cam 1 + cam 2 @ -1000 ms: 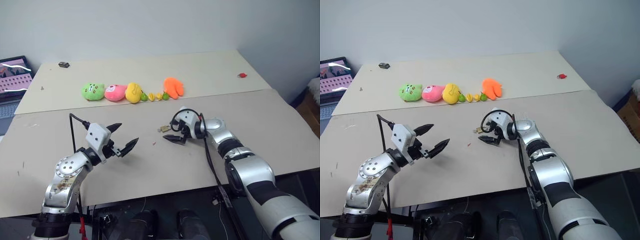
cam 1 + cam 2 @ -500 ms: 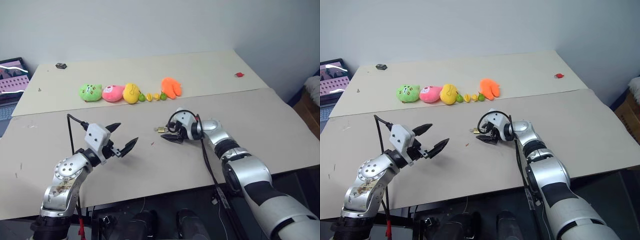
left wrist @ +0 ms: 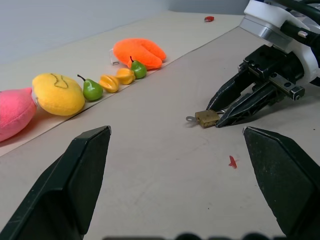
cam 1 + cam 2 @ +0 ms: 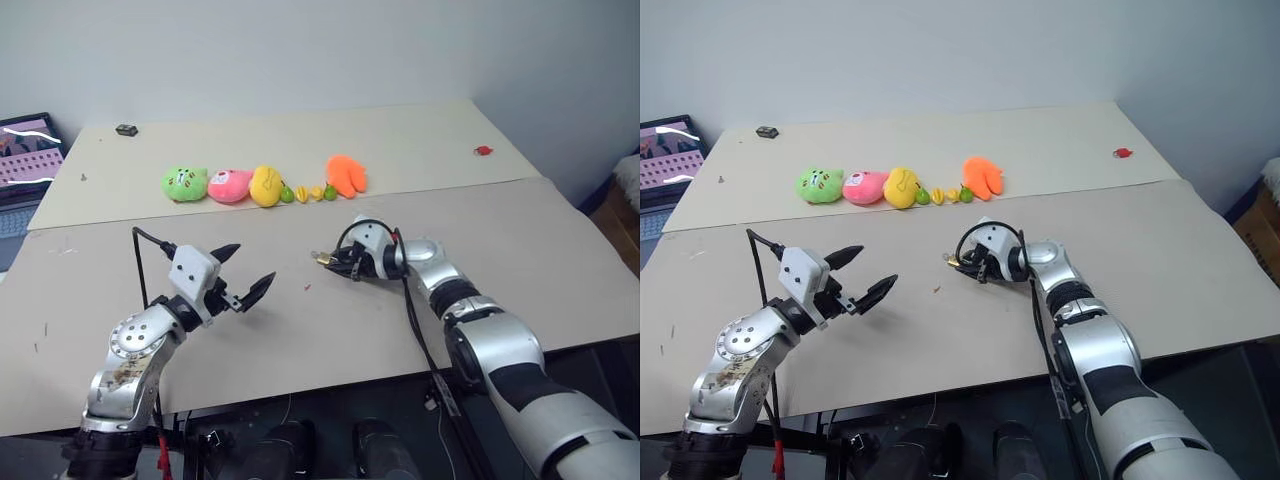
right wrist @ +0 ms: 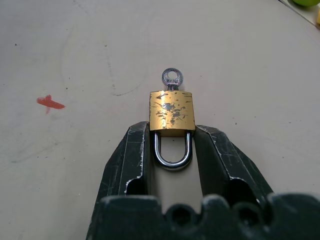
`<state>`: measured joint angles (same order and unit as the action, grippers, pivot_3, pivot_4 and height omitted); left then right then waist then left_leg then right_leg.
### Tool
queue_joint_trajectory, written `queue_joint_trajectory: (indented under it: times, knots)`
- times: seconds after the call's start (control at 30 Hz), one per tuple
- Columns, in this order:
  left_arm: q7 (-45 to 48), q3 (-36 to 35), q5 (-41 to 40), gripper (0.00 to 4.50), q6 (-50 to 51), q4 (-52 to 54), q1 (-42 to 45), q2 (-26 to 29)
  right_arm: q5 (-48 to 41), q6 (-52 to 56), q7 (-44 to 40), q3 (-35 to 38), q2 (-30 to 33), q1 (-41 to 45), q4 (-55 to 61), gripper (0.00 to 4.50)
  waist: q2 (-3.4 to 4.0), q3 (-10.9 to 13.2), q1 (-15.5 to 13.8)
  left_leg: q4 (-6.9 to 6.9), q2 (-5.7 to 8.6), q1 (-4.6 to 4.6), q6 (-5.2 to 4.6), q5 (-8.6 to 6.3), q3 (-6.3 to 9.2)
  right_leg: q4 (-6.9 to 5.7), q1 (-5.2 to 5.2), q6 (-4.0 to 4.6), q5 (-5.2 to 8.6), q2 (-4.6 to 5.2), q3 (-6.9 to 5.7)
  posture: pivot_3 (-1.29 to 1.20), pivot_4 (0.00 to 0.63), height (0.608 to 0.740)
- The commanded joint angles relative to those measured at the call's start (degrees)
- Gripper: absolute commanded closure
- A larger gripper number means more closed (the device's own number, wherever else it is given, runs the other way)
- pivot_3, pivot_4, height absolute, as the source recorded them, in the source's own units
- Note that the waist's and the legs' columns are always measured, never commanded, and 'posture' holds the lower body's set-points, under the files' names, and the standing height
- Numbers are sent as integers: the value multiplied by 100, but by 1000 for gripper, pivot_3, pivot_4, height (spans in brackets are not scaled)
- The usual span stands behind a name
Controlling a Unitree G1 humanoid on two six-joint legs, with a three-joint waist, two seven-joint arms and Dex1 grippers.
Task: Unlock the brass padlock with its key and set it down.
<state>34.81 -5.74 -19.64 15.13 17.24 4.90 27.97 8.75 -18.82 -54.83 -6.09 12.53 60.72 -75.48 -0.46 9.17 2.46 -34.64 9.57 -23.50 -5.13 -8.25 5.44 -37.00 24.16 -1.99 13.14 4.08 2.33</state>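
With its key [image 5: 171, 79] already seated in its base, the brass padlock [image 5: 171, 114] lies flat on the table [image 4: 500, 230], the right gripper [image 5: 172, 145] pinching its shackle end. Small, hard and probably slick, it looks best held by the body's flat sides. The left gripper [image 4: 248, 272] hangs wide open nearby.

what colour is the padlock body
Scuffed brass gold on the padlock, clearest in the right wrist view.
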Motion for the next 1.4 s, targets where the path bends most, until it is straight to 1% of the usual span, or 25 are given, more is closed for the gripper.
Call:
queue_joint_trajectory:
  times: [0.03,0.13,0.27,0.4,0.53,0.73,0.87,0.93,0.97,1.03,1.1,1.27,1.4]
  knots:
    - [-81,-158,-108,0,-50,22,79,-74,-143,-203,-14,157,167,-105,244,3554,0,0,-10,0,0,0,0,0,0,0,0,0,0,0,0,0,150,740]
    - [-92,-187,-192,0,44,9,68,-111,-237,-391,-170,182,241,-237,435,3554,0,0,-25,-1,1,-2,0,0,0,1,0,0,0,2,-1,0,150,740]
    - [-18,-220,-504,0,411,-37,104,-132,-403,-707,-430,211,368,-514,892,3554,0,0,-22,0,2,-6,-2,-1,0,9,2,0,0,2,-1,0,150,740]
    - [-32,-345,-1031,0,1123,-246,429,-162,-500,-1156,-487,156,609,-847,1834,3554,0,0,-17,-2,1,-7,-1,-1,0,1,3,-1,0,2,-1,0,150,740]
    - [-40,-316,-1423,0,1698,-313,738,-220,-644,-1217,-920,-58,797,-1269,2925,3554,-1,0,-8,-6,0,-7,-1,-1,0,0,2,-2,1,2,-1,0,150,740]
    - [-416,-571,-2817,0,3427,-399,1311,-507,-823,-870,-1476,-463,1038,-1639,4379,3554,-2,1,-18,-11,0,-15,-3,-2,1,2,5,-4,2,3,-3,0,150,740]
    - [-999,-845,-3727,0,4575,-770,1776,-777,-872,-840,-1812,-807,1195,-1880,5206,3554,-4,0,-42,-18,-1,-14,-3,-2,1,-3,3,-5,2,3,-5,0,150,740]
    - [-1393,-1091,-4305,0,5045,-1040,1929,-1029,-950,-710,-1786,-850,1164,-1898,5375,3554,-4,0,-46,-20,-1,-14,-3,-2,3,-1,1,-6,3,3,-7,0,150,740]
    - [-1547,-1129,-4462,0,5255,-1086,1944,-1102,-972,-646,-1742,-844,1142,-1868,5360,3554,-5,0,-46,-20,-1,-14,-4,-2,3,-1,2,-7,3,4,-6,0,150,740]
    - [-1835,-1191,-4885,0,5749,-1128,1876,-1181,-866,-734,-1671,-896,1180,-1802,5219,3554,-6,0,-50,-20,-1,-15,-4,-2,3,0,2,-7,2,4,-6,0,150,740]
    - [-2128,-1245,-5118,0,6099,-1187,1789,-1186,-812,-864,-1684,-938,1232,-1787,5121,3554,-7,1,-52,-19,-1,-16,-4,-2,3,-1,2,-7,3,5,-5,0,150,740]
    - [-2307,-1182,-5457,0,6583,-962,1582,-964,-903,-821,-1700,-919,1231,-1623,4978,3554,-7,1,-48,-21,-1,-15,-3,-2,2,-3,2,-6,2,5,-3,0,150,740]
    - [-2343,-1249,-5523,0,6610,-831,1418,-716,-844,-978,-1661,-933,1230,-1525,4679,3554,-7,1,-67,-20,-1,-14,-3,-2,2,-4,2,-6,2,5,-2,0,150,740]
